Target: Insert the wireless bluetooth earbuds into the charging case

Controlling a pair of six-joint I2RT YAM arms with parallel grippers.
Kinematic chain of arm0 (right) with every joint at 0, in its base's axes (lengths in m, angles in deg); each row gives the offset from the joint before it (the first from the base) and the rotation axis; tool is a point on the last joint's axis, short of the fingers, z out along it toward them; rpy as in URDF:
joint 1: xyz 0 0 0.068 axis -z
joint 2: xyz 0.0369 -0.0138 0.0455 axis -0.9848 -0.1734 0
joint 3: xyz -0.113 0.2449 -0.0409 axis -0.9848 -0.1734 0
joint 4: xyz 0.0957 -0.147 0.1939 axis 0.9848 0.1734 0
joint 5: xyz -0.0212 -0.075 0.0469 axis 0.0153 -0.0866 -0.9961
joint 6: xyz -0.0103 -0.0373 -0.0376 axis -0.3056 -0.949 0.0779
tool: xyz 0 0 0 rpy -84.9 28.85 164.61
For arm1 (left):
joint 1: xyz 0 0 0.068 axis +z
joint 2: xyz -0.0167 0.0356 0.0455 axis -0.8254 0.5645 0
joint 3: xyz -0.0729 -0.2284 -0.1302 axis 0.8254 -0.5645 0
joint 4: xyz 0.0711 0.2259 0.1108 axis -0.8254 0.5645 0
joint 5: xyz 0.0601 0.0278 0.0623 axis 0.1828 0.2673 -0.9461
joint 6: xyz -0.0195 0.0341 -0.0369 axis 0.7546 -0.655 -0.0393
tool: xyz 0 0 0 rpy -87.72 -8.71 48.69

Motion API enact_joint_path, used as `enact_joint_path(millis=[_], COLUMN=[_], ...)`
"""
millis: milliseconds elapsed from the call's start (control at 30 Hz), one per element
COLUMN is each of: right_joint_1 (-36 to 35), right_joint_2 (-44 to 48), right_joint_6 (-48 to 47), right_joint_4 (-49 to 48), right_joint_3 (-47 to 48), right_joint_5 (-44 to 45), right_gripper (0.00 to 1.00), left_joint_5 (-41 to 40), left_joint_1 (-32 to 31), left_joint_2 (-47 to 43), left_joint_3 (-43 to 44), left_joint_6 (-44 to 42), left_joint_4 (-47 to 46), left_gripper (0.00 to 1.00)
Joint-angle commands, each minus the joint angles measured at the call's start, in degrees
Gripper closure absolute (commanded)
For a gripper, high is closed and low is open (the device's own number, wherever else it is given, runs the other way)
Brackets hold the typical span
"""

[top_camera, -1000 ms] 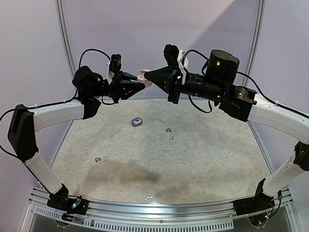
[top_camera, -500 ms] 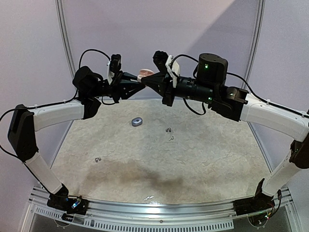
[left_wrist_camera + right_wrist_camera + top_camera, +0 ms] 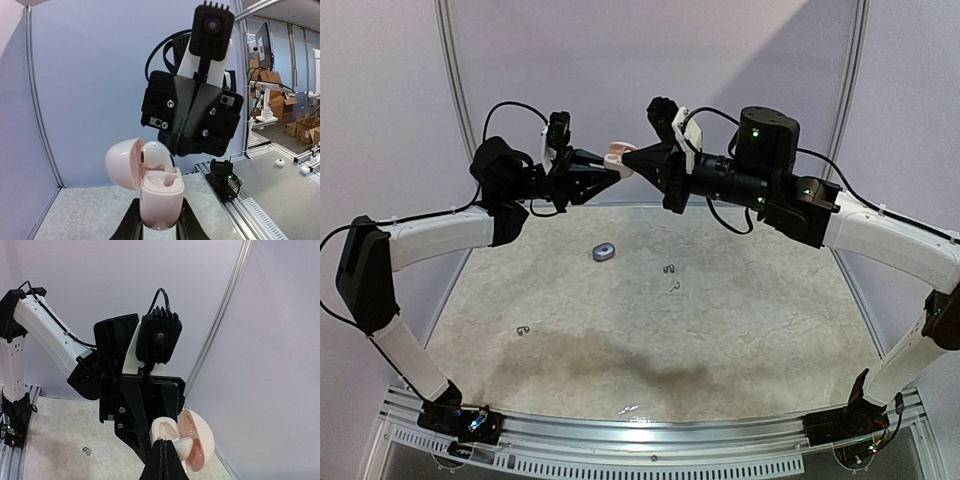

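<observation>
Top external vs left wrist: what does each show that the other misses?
Only top external: a grey case and loose earbud pieces lying on the table. Only left wrist: the pink case is open, lid swung left, a whitish earbud at its mouth, the nearer slot empty. Both: the left gripper holding that case in mid-air, the right gripper with its shut tip at it.

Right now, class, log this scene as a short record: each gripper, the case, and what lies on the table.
left gripper: shut on pink charging case, held above the table
case lid: open
right gripper: shut, tip by whitish earbud, at the case's opening
table: grey case; three tiny loose pieces, too small to identify
</observation>
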Motion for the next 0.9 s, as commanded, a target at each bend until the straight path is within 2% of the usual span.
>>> enact_joint_path(millis=[0, 333, 433, 700, 867], right_joint_1=[1.5, 1.7, 1.6, 1.6, 1.7], right_joint_2=[2.5, 4.4, 3.6, -0.8, -1.9], right_joint_6=[2.3, 1.7, 2.2, 3.7, 3.7], right_joint_4=[-1.1, -0.6, -1.0, -1.4, 0.4], right_joint_3=[-1.3, -1.3, -0.5, 3.2, 3.0], right_joint_5=[1.3, -2.7, -3.0, -2.5, -3.0], right_gripper=[1.0, 1.0, 0.92, 0.8, 0.79], left_joint_5=[1.3, -0.5, -0.4, -0.2, -0.1], left_joint_1=[0.2, 0.4, 0.4, 0.3, 0.3], left_joint_2=[-0.4, -0.7, -0.7, -0.9, -0.9], left_joint_3=[-0.5, -1.0, -0.9, -1.1, -1.3], left_joint_6=[-0.2, -0.5, -0.7, -1.2, -1.4], left_joint_4=[0.3, 1.2, 1.3, 1.7, 1.4], left_gripper=[1.0, 1.0, 1.0, 1.0, 1.0])
